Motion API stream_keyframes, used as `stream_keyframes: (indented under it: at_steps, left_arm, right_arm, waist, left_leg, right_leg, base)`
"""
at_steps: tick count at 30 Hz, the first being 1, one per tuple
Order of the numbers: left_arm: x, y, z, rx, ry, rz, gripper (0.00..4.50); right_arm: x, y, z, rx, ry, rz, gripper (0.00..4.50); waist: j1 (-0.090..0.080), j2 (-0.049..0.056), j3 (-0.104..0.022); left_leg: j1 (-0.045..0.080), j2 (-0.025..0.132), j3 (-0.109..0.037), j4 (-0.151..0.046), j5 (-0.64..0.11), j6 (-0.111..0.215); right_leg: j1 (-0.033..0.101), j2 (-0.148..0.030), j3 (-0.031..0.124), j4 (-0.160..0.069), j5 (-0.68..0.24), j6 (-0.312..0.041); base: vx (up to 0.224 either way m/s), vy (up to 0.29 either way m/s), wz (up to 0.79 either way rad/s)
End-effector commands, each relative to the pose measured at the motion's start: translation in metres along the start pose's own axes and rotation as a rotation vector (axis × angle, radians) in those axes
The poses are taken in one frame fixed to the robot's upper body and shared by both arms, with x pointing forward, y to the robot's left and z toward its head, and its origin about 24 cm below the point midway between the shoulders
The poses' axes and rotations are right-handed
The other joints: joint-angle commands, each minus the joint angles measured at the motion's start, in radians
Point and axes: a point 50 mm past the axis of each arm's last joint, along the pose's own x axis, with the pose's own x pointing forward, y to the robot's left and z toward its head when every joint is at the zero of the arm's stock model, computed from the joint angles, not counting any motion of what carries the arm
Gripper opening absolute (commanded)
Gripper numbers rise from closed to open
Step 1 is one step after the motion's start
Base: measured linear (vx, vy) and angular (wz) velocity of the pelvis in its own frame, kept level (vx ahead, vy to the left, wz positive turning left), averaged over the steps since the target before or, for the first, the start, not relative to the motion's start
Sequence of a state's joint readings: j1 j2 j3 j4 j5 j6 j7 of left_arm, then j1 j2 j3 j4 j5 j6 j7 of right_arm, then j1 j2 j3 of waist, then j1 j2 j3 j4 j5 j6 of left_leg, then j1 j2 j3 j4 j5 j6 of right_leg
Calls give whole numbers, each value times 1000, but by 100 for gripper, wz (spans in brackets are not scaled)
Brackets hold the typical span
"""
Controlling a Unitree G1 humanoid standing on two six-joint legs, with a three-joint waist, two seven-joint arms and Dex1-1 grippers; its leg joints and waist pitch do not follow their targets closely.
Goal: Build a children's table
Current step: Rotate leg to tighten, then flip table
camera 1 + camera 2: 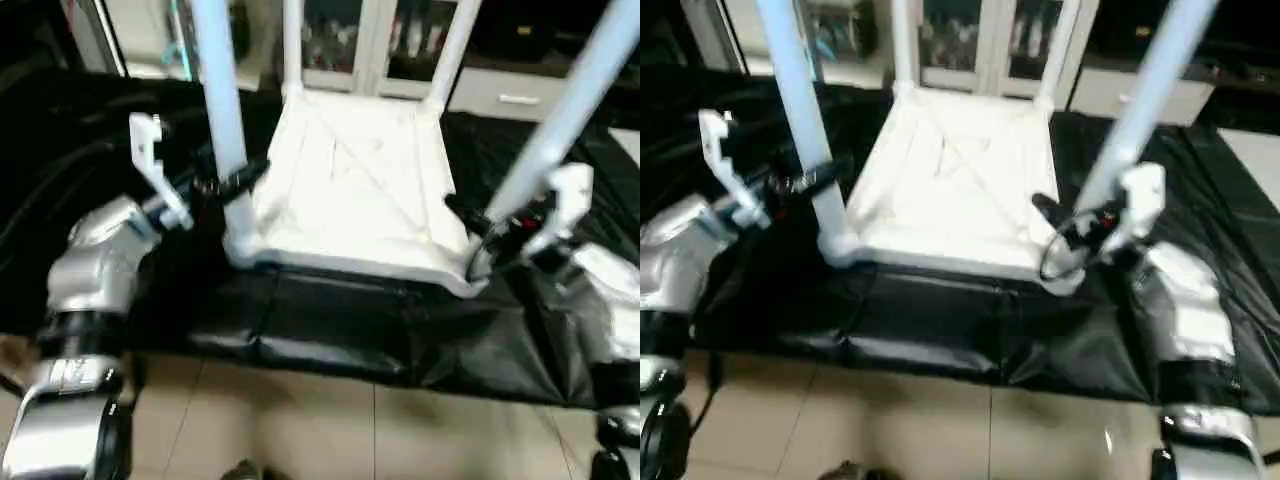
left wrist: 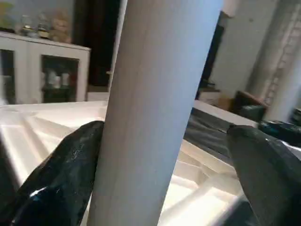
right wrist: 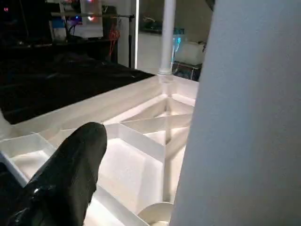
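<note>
Cabinet (image 1: 380,45) behind tabletop (image 1: 350,190) on black sheet (image 1: 330,330) | legs (image 1: 222,110) cut off above | left tool (image 2: 155,155) and right tool (image 1: 1065,235) open around near-corner legs

From my feed: black sheet (image 1: 330,330), creased and glossy, spread over the work surface. Beige tiled floor (image 1: 300,430) with dark grout lines in front. White cabinet (image 1: 370,50) with glass doors against the far side, small items on its shelves. White drawer unit (image 1: 520,95) beside it.
</note>
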State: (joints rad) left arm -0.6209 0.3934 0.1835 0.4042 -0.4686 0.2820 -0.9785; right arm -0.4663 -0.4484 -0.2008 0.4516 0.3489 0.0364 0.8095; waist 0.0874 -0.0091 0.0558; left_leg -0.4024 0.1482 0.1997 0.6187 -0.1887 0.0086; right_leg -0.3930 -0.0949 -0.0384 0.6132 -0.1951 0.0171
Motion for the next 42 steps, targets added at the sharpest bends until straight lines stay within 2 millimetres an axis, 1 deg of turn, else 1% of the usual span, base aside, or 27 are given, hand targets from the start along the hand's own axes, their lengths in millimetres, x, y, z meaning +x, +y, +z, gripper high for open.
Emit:
stream_keyframes:
  at_steps: [1,3,4,5,6,7,8,10,11,14,15,16,18,19,23,24,25,26,28,30,32,34,35,36,37,39,42]
  left_arm:
    - [11,-19,-5,0,27,-126,443]
    - [8,-17,-5,39,23,-61,443]
    - [8,-13,-6,80,18,13,443]
    - [8,-13,-6,80,18,13,443]
    - [7,-7,-5,151,1,147,443]
    - [7,-7,-5,155,-4,166,443]
    - [7,-7,-4,161,-12,190,443]
    - [8,-12,0,183,-63,293,443]
    - [8,-15,0,188,-76,303,443]
    - [8,-19,0,174,-87,313,443]
    - [8,-23,-1,176,-104,329,443]
    - [8,-24,-1,184,-104,343,443]
    - [8,-26,-2,195,-102,370,443]
    - [7,-28,-5,214,-80,421,443]
    - [5,-29,-9,243,-54,479,443]
    - [4,-29,-11,253,-45,502,443]
    - [4,-29,-11,253,-45,502,443]
    - [5,-30,-11,253,-42,501,443]
    - [8,-29,-9,269,-37,525,417]
    - [8,-27,-4,265,-47,560,417]
    - [8,-26,-2,260,-48,604,406]
    - [8,-26,-1,228,-58,629,378]
    - [8,-26,-1,226,-59,630,371]
    - [8,-27,-2,198,-60,640,368]
    - [8,-28,-3,187,-57,641,362]
    - [8,-28,-3,176,-60,666,342]
    - [7,-26,-4,140,-65,702,324]
  right_arm:
    - [5,13,11,-16,-46,80,420]
    - [2,15,16,-12,-62,72,420]
    - [0,16,18,-26,-75,49,420]
    - [0,16,18,-26,-75,49,420]
    - [-3,16,21,-27,-109,-50,420]
    - [-3,16,21,-31,-117,-73,420]
    - [-4,16,22,-36,-128,-103,420]
    - [-10,22,20,3,-190,-271,420]
    - [-12,24,20,21,-204,-298,420]
    - [-15,29,19,50,-216,-324,420]
    - [-19,34,17,46,-219,-348,420]
    - [-20,36,16,45,-221,-368,420]
    - [-23,38,13,40,-221,-401,420]
    - [-27,39,10,41,-225,-475,420]
    - [-31,43,7,44,-232,-535,420]
    - [-32,47,6,45,-235,-543,420]
    - [-32,47,6,45,-235,-543,420]
    - [-32,48,6,51,-241,-552,420]
    - [-34,50,10,50,-282,-582,420]
    - [-36,55,13,58,-315,-581,420]
    - [-39,60,14,67,-337,-581,420]
    - [-43,64,13,82,-345,-578,420]
    - [-43,64,13,81,-345,-578,420]
    - [-51,69,10,82,-334,-582,420]
    - [-54,71,9,84,-327,-583,420]
    - [-59,77,6,96,-314,-568,420]
    - [-63,89,0,130,-282,-495,420]
  waist:
    - [3,-5,-71]
    - [4,-9,-70]
    - [4,-8,-69]
    - [4,-8,-69]
    - [4,-13,-68]
    - [2,-12,-68]
    - [1,-13,-68]
    - [1,-15,-67]
    - [0,-12,-65]
    - [-3,-13,-66]
    - [0,-1,-65]
    - [-2,0,-64]
    - [-4,-3,-65]
    - [-4,2,-64]
    - [-10,-1,-61]
    - [-10,-5,-61]
    - [-9,-3,-62]
    - [-10,-6,-62]
    - [-8,-6,-61]
    - [-7,-7,-63]
    - [-4,-7,-64]
    - [-4,-7,-64]
    - [-4,-7,-65]
    - [-3,-11,-65]
    - [1,-11,-64]
    - [1,-10,-64]
    - [0,-7,-59]
  left_leg:
    - [43,83,-25,-81,-143,62]
    - [41,86,-25,-83,-147,56]
    - [41,88,-27,-85,-150,53]
    - [44,87,-26,-84,-158,48]
    - [40,88,-28,-87,-163,42]
    - [42,88,-28,-88,-177,31]
    - [41,89,-28,-91,-181,24]
    - [38,91,-31,-95,-187,0]
    - [41,91,-30,-98,-205,-6]
    - [41,86,-29,-99,-224,-17]
    - [41,86,-30,-100,-230,-28]
    - [44,87,-30,-102,-245,-38]
    - [41,85,-31,-103,-247,-47]
    - [41,83,-31,-104,-258,-53]
    - [41,83,-34,-109,-315,-79]
    - [41,83,-35,-110,-316,-78]
    - [41,83,-35,-110,-314,-76]
    - [40,81,-35,-110,-312,-75]
    - [40,81,-34,-110,-302,-72]
    - [39,81,-33,-108,-285,-63]
    - [39,81,-32,-107,-251,-49]
    - [37,81,-32,-105,-236,-38]
    - [36,80,-32,-105,-232,-33]
    - [35,80,-32,-104,-225,-24]
    - [35,80,-31,-103,-219,-18]
    - [34,80,-31,-103,-222,-12]
    - [33,80,-35,-107,-275,-18]
  right_leg:
    - [33,-65,31,-43,-2,-327]
    - [34,-65,33,-46,-19,-309]
    - [33,-64,33,-49,-31,-295]
    - [30,-65,33,-50,-42,-289]
    - [33,-67,34,-54,-66,-276]
    - [29,-68,34,-55,-88,-263]
    - [29,-66,34,-56,-98,-256]
    - [28,-67,34,-55,-121,-235]
    - [21,-65,34,-59,-130,-226]
    - [19,-59,34,-62,-142,-212]
    - [19,-59,35,-62,-145,-202]
    - [16,-56,35,-64,-140,-193]
    - [17,-54,35,-65,-128,-183]
    - [16,-54,36,-65,-138,-178]
    - [12,-53,38,-76,-202,-139]
    - [12,-54,38,-77,-205,-135]
    - [11,-53,38,-76,-200,-129]
    - [12,-52,37,-77,-200,-128]
    - [10,-52,38,-77,-196,-120]
    - [12,-52,39,-74,-172,-118]
    - [13,-51,38,-70,-131,-125]
    - [15,-50,37,-67,-99,-134]
    - [17,-50,37,-67,-94,-137]
    - [18,-51,36,-67,-92,-142]
    - [18,-51,37,-68,-90,-144]
    - [18,-51,37,-68,-94,-145]
    - [18,-53,37,-78,-170,-133]
  base:
    - [0,0,0]
    - [0,0,0]
    - [0,0,0]
    - [0,0,0]
    - [0,0,0]
    - [0,0,0]
    - [0,0,0]
    - [0,0,0]
    - [0,0,0]
    - [0,0,0]
    - [0,0,0]
    - [0,0,0]
    - [0,0,0]
    - [0,0,0]
    - [0,0,0]
    - [0,0,0]
    - [0,0,0]
    - [0,0,0]
    - [0,0,0]
    - [0,0,0]
    - [0,0,0]
    - [0,0,0]
    - [0,0,0]
    - [0,0,0]
    - [0,0,0]
    - [0,0,0]
    - [0,0,0]
